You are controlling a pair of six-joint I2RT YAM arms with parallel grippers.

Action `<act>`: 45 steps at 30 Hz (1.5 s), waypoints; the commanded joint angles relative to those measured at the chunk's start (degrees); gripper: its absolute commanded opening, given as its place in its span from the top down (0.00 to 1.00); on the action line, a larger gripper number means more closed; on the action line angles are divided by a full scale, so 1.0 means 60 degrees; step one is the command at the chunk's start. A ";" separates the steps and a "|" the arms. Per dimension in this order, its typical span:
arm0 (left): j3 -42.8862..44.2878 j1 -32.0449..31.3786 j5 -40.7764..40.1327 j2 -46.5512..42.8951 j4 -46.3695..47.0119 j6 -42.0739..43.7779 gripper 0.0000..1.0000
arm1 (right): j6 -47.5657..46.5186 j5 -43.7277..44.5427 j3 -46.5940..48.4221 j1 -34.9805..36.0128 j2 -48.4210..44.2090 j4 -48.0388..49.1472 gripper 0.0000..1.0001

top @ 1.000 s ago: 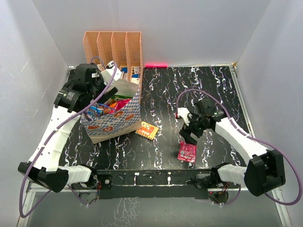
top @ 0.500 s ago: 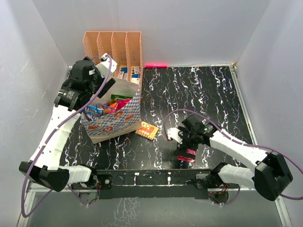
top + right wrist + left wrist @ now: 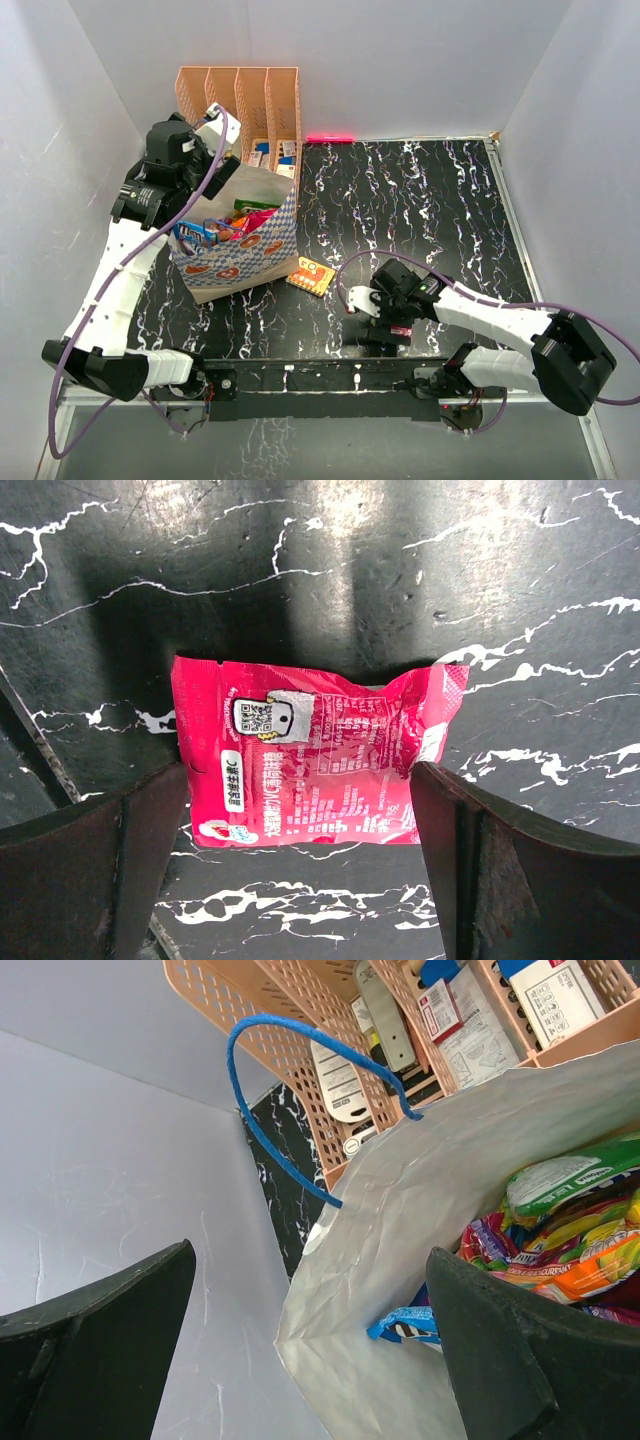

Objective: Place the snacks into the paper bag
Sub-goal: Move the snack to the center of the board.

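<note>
Right gripper (image 3: 300,810) hangs low over the black marbled table (image 3: 430,190) with its jaws spread wide, straddling a pink packet (image 3: 320,755) that lies flat near the table's front edge. The packet's ends reach almost to the jaws, though whether they touch is hard to tell. Left gripper (image 3: 300,1350) hovers, equally wide and holding nothing, above the open paper bag (image 3: 400,1200). The bag stands at the left in front of the peach file rack (image 3: 240,100) and contains several colourful packets (image 3: 570,1230). An orange packet (image 3: 311,275) lies on the table just right of the bag.
</note>
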 commanded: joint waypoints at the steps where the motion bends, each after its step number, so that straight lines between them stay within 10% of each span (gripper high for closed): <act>1: 0.0044 0.0052 0.0220 -0.0204 -0.0011 -0.0132 0.02 | -0.0205 0.0189 -0.0160 -0.0114 -0.0040 0.0782 0.01; 22: -0.0101 0.0921 0.0417 -0.0589 0.0172 -0.1074 0.02 | 0.0965 -0.1690 0.2321 -0.3189 0.2412 0.1961 0.03; 45: 0.0078 0.1137 0.1504 -0.0532 -0.0086 -0.1501 0.02 | 0.0674 -0.1588 0.1707 -0.4578 0.3008 0.1927 0.14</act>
